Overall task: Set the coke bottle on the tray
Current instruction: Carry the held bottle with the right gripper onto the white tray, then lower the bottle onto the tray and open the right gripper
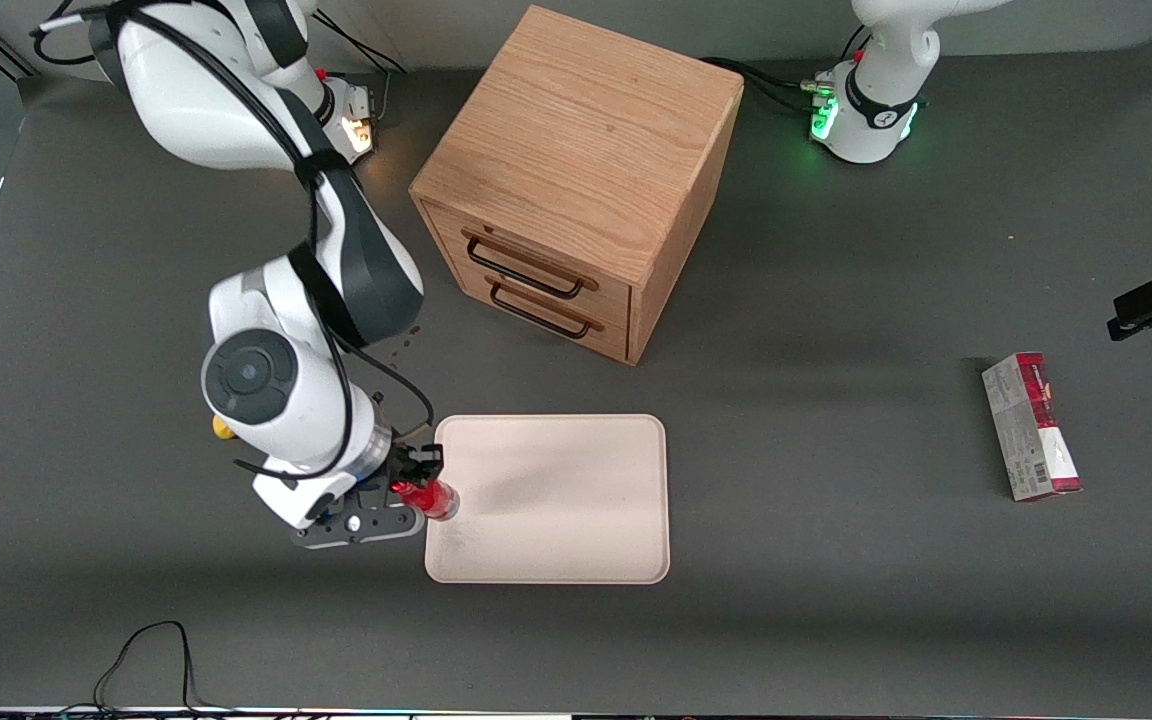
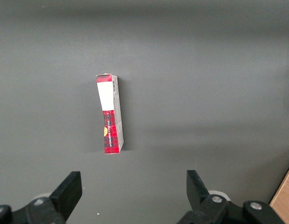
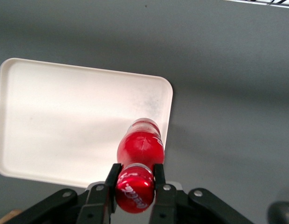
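Note:
The coke bottle, red with a red cap and a silvery base, hangs cap-up in my right gripper. Both black fingers press on its cap, so the gripper is shut on it. The bottle's base hovers over the edge of the cream-white tray that lies toward the working arm's end of the table. I cannot tell whether the base touches the tray.
A wooden two-drawer cabinet stands farther from the front camera than the tray. A red-and-grey carton box lies toward the parked arm's end of the table. A small yellow object peeks out beside the working arm.

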Controlling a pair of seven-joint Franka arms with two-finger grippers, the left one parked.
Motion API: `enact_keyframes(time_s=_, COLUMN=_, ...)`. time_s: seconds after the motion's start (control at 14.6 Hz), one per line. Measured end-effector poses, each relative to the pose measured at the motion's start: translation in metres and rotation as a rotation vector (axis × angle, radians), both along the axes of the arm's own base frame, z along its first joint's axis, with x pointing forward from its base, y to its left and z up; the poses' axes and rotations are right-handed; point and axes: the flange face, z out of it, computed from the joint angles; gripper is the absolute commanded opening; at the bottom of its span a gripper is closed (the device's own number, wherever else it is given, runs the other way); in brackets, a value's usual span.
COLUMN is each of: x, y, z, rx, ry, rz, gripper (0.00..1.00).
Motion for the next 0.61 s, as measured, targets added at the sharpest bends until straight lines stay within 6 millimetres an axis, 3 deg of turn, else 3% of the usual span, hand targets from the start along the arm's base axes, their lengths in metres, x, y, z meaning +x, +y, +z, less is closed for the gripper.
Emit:
enact_keyframes(time_s=0.41, x=0.019, y=-0.01, z=-0.071, rx=-0.007, ry=0.002, rz=-0.02, gripper=0.0)
enact_keyframes(time_s=0.61, x=0.02, y=-0.009, z=-0.086, rx=-0.01, ry=0.008, rz=-0.018, gripper=0.0)
